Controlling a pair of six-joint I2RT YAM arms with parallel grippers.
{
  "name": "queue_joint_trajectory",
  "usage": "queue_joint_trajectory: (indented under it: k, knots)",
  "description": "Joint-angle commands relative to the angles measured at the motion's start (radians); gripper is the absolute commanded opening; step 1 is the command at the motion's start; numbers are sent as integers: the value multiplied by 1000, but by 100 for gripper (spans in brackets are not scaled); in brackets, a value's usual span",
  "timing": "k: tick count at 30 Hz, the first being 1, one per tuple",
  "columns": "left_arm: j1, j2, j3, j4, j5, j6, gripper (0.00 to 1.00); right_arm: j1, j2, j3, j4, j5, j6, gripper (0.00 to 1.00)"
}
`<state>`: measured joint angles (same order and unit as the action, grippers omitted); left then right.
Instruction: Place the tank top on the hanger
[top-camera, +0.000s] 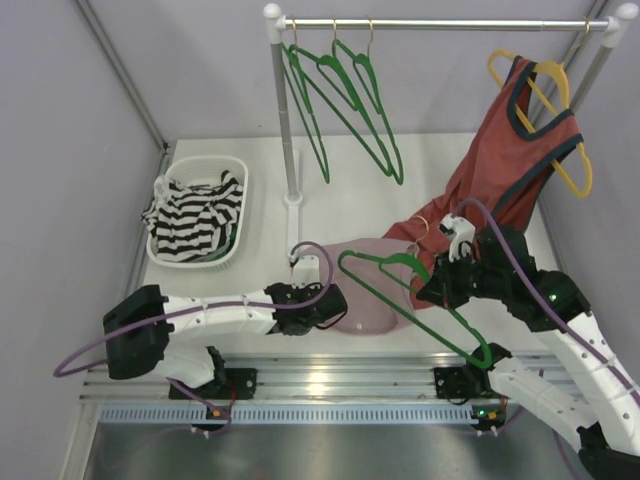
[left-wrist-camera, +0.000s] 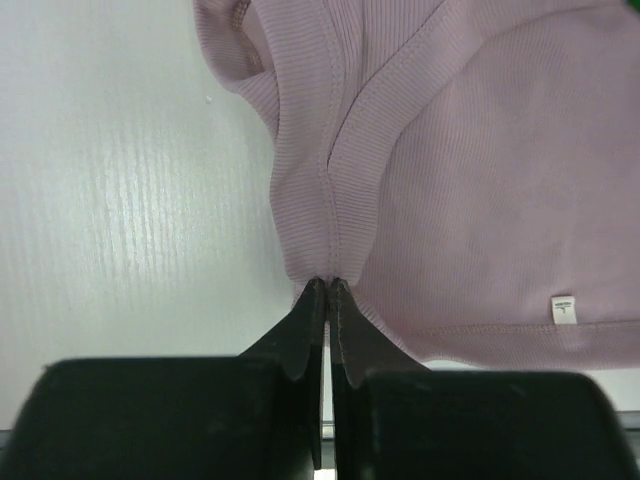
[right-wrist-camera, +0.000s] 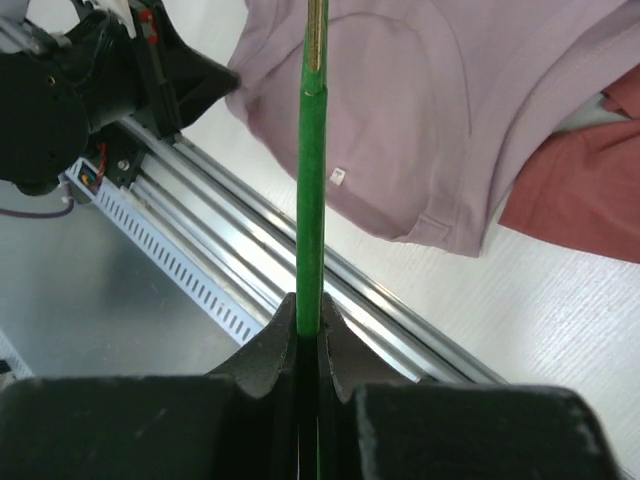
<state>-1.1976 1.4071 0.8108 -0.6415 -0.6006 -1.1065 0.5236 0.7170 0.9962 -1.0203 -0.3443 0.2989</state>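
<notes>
Finding: the left end effector (left-wrist-camera: 327, 288) is pressed together, pinching the tank top (left-wrist-camera: 500, 180) at a seamed edge. The garment lies on the worktop (left-wrist-camera: 120, 200) directly ahead of it. The right end effector (right-wrist-camera: 310, 322) is clamped on the hanger (right-wrist-camera: 312, 180), held above the garment.

Risks: the narrow edge pinch may slip under lift, and the hanger arm may snag fabric and miss the opening.

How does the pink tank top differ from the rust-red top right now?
The tank top is plain dusty pink; the rust-red top has dark green trim. The tank top lies on the table, its edge pinched by the left claw; the rust-red top hangs below the rail, its lower end trailing onto the table. Both are sleeveless.
</notes>
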Motion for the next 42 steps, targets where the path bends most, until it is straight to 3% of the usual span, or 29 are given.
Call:
queue_joint_trajectory:
  k: [1, 11, 25, 42]
  knots:
    - [0, -88, 4, -30, -62, -18, 0, 15, -27, -7, 5, -97, -30, 0]
    - [30, -233, -42, -12, -99, -19, 0, 21, -59, -134, 83, -154, 0, 0]
    - [43, -284, -64, 68, -77, 27, 0, 49, -47, -225, 190, -240, 5, 0]
    - [43, -350, -45, 43, -114, 36, 0, 130, -53, -343, 494, -251, 118, 0]
